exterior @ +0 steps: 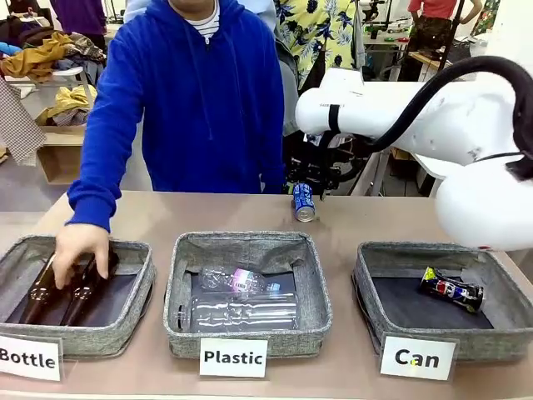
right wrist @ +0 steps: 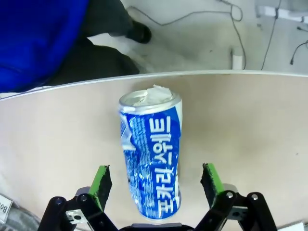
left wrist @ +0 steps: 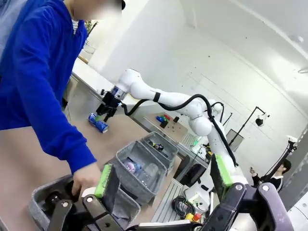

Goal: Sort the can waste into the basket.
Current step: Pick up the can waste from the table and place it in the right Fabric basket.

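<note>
A blue can (exterior: 304, 202) with white lettering lies on the table near its far edge. My right gripper (exterior: 310, 182) hangs just over it, open. In the right wrist view the blue can (right wrist: 154, 159) lies lengthwise between the green pads (right wrist: 102, 185), which stand apart from its sides; the right gripper (right wrist: 156, 182) holds nothing. A crushed dark can (exterior: 450, 289) lies inside the grey basket (exterior: 433, 250) labelled "Can" at the right. My left gripper (left wrist: 162, 175) is open and empty, raised at the table's left end.
The person's hand (exterior: 81, 246) rests on brown bottles in the "Bottle" basket (exterior: 133, 250) at the left. The "Plastic" basket (exterior: 250, 243) in the middle holds clear bottles. The person in a blue hoodie stands at the far edge.
</note>
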`<state>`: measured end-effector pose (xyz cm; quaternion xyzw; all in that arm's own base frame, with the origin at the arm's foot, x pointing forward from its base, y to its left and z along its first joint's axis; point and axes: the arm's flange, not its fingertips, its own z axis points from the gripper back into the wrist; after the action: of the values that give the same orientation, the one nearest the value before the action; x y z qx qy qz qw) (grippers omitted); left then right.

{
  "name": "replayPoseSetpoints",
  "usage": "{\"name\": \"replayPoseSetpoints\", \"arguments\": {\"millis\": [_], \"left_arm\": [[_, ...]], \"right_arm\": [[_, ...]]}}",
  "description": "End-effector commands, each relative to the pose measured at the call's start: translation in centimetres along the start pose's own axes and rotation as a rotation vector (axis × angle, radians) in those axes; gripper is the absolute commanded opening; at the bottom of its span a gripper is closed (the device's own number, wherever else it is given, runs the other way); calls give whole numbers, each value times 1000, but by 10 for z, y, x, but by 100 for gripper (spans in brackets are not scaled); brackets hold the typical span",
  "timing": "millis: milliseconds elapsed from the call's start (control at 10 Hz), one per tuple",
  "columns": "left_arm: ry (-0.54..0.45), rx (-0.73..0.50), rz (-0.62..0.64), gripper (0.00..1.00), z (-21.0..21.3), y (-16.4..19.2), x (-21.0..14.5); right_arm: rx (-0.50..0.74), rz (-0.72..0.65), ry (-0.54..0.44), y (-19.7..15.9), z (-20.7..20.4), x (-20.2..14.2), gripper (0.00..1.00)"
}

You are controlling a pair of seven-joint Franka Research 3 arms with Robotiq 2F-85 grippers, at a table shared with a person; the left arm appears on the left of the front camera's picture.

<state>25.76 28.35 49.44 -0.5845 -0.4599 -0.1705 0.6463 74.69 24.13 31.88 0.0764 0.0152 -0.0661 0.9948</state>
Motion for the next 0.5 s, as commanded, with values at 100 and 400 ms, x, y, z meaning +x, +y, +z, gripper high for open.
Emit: {"name": "replayPoseSetpoints", "arguments": {"millis": [100, 400], "left_arm": [[59, -67, 32, 100, -22, 12, -2], [229, -75, 151, 100, -75, 43, -23]], "right_arm": [[-61, -26, -16, 16, -9, 21, 100], [-95, -50, -31, 25, -25, 20, 100]]}}
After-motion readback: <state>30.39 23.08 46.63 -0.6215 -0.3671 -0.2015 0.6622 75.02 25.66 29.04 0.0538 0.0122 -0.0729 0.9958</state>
